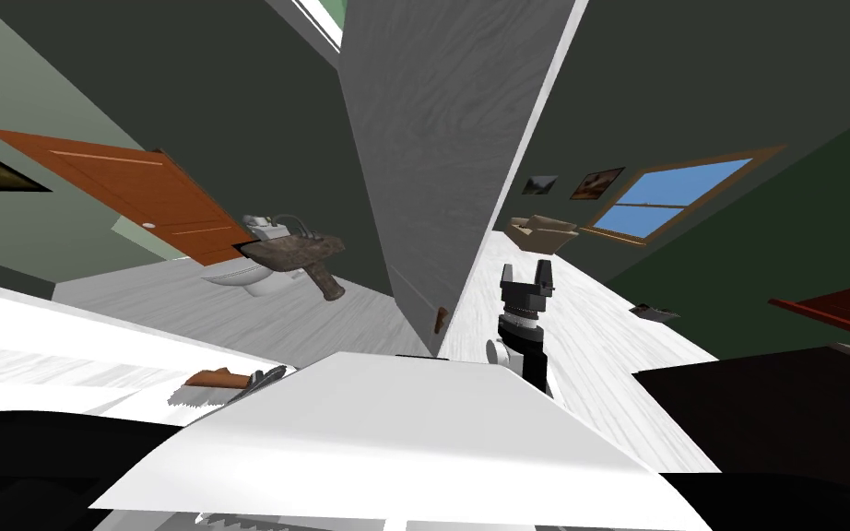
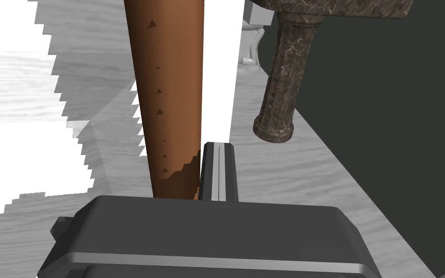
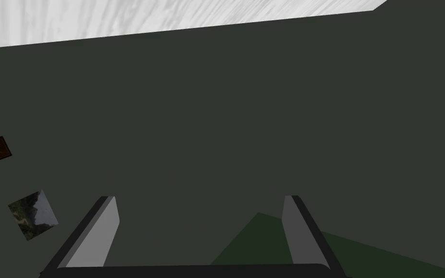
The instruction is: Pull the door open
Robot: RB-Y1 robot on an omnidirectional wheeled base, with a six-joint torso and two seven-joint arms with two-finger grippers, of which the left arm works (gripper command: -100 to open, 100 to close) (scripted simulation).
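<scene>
- L pincer (image 2: pixel 187 164) clenched beside brown tapered door handle (image 2: pixel 171 96), low at robot's left.
- Grey wood-grain door (image 1: pixel 442 138) edge-on ahead, btwn arms.
- R pincer (image 1: pixel 525 275) released, blades apart, facing dark wall (image 3: pixel 265 120).

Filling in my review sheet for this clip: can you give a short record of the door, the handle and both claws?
door: grey, seen edge-on straight ahead
handle: brown lever, running close alongside the left claw
left claw: shut; handle beside it, not clearly clamped
right claw: open, holding nothing, right of the door
beyond the door: sink on a stone stand, toilet
</scene>
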